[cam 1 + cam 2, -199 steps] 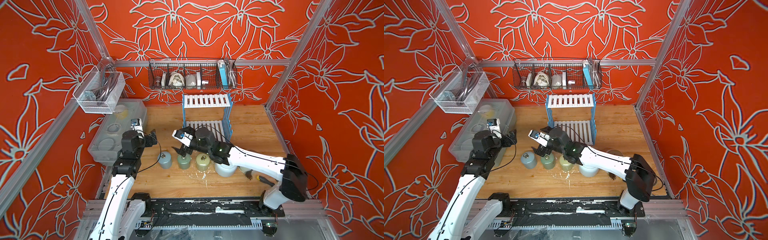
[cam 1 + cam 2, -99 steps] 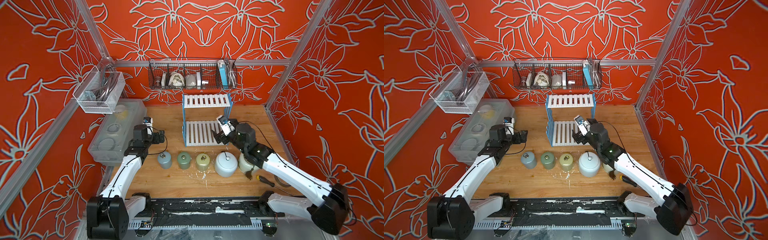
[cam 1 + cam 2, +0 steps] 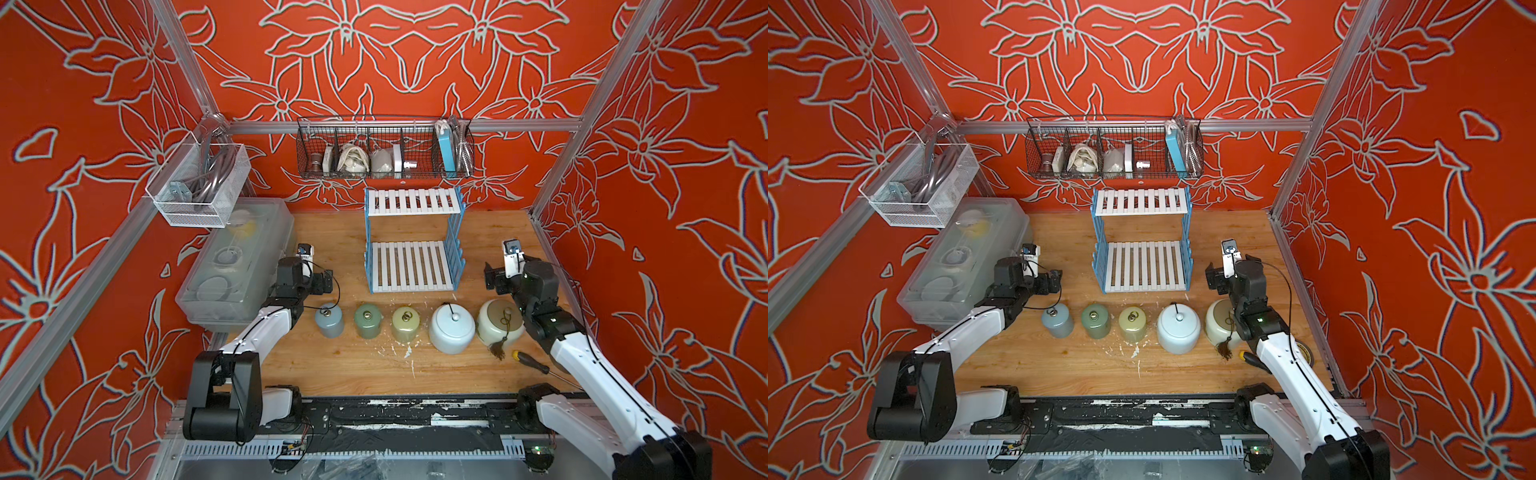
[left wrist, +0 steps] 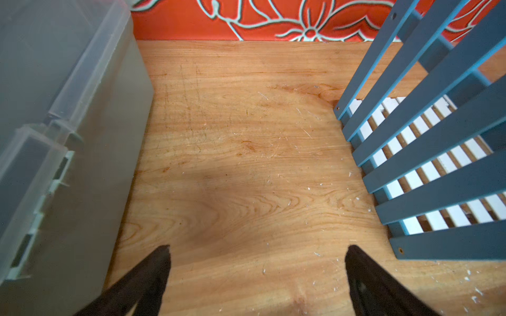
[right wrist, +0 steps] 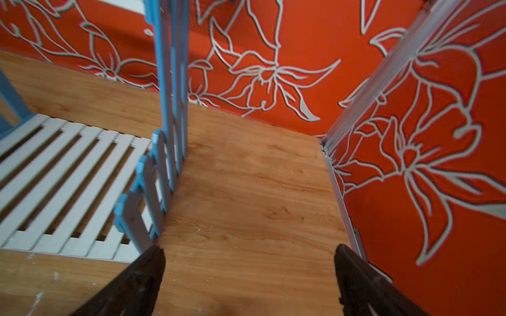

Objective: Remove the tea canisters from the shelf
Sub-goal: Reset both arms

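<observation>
Scuffed wood table (image 3: 332, 374), orange flowered walls (image 3: 415, 62). Five canisters (image 3: 405, 326) stand upright in a crosswise row before the shelf (image 3: 411, 266). My left claw (image 4: 258, 247) and right claw (image 5: 250, 247) gape empty.

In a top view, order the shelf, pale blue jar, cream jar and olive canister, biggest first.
1. shelf
2. pale blue jar and cream jar: look alike, cream partly hidden
3. olive canister

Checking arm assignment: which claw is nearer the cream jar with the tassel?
Right. The right claw hangs open just behind the cream jar. The left claw is open behind the grey-blue jar, at the opposite end of the row.
</observation>
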Robot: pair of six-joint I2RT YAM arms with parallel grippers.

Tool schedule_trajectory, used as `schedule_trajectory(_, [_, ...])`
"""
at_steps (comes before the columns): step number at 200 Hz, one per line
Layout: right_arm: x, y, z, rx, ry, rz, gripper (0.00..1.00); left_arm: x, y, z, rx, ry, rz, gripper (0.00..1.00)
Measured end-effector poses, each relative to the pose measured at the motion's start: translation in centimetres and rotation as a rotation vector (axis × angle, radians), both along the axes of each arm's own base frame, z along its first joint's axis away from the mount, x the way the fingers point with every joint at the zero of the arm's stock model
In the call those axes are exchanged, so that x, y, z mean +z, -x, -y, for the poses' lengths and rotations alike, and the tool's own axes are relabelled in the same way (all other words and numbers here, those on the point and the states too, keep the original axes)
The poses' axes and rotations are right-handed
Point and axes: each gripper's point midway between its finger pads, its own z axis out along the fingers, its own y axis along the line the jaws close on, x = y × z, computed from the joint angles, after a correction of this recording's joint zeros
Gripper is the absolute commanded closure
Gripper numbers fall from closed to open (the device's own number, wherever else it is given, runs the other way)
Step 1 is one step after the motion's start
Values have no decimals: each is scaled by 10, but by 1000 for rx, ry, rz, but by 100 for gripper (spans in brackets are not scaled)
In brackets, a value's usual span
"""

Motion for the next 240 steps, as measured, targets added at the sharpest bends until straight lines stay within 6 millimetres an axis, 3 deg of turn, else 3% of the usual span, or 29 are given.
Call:
schedule_trajectory(36, [-35, 0, 22, -82, 14, -35, 0, -10, -2, 0, 4, 2, -16, 2])
schedule_trajectory(92, [-75, -11, 46, -186, -21, -44, 0, -7, -5, 1, -2, 7, 17, 2])
schedule_trajectory(124, [-101, -19, 58, -239, -43, -73, 1, -30, 7, 5, -21, 19, 1, 2])
schedule_trajectory(145, [-104, -26, 62, -259, -65, -55, 0, -42, 9, 5, -22, 25, -15, 2])
schedule_trajectory(240, [-106, -40, 60, -257, -105, 28, 1, -39, 7, 1, -6, 29, 55, 2])
